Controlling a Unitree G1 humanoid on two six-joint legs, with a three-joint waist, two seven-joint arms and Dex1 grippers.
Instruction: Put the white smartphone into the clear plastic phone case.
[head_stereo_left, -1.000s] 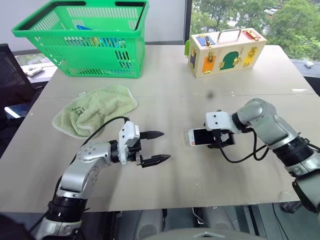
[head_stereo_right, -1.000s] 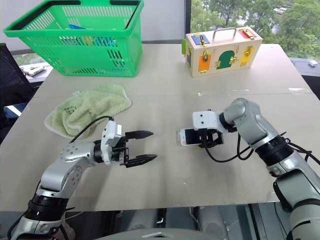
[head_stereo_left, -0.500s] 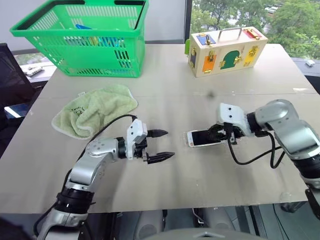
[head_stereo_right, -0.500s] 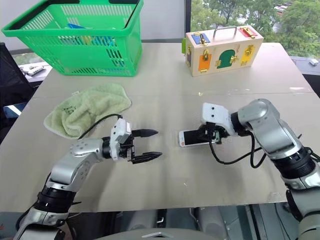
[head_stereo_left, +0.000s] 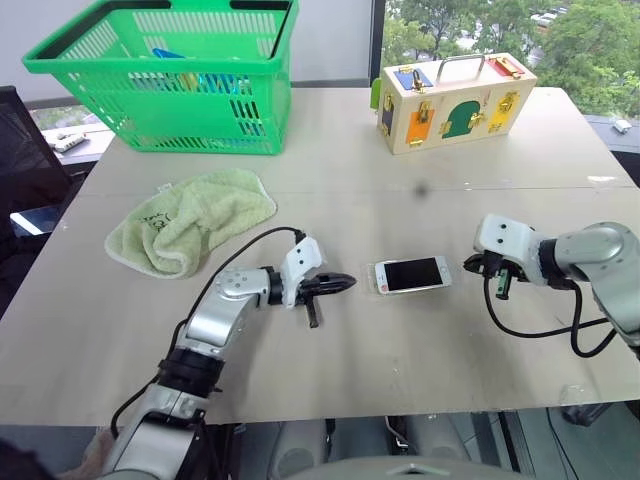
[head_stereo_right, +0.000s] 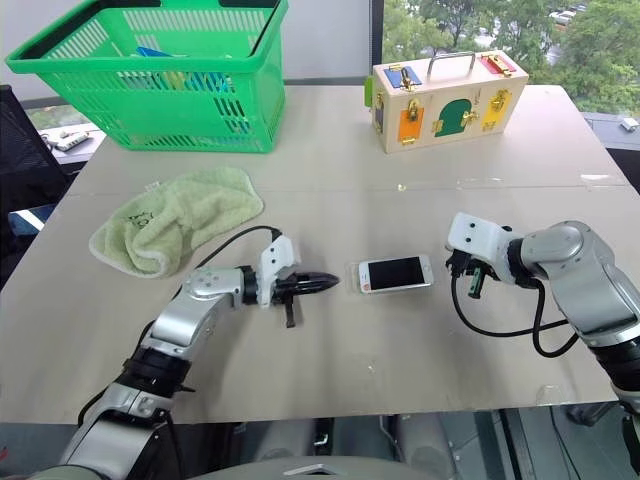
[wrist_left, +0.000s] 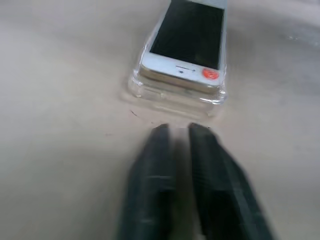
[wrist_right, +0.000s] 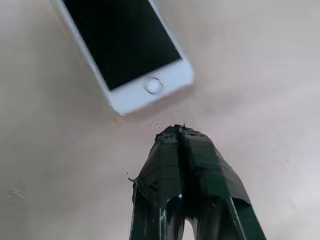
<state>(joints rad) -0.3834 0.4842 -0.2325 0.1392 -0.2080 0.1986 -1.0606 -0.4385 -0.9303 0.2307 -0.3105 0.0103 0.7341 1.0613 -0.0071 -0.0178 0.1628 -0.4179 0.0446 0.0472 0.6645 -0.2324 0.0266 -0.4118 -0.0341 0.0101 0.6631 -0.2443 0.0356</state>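
the white smartphone (head_stereo_left: 412, 274) lies screen-up on the desk (head_stereo_left: 400, 160) between the arms, resting in the clear plastic phone case (wrist_left: 150, 94), apparently not fully seated at the near end. the left end effector (head_stereo_left: 336, 284) and right end effector (head_stereo_left: 478, 264) are both pressed together, holding nothing, one just off each short end. likely step: seating the phone. next, a fingertip should press the raised end down gently without sliding the case.
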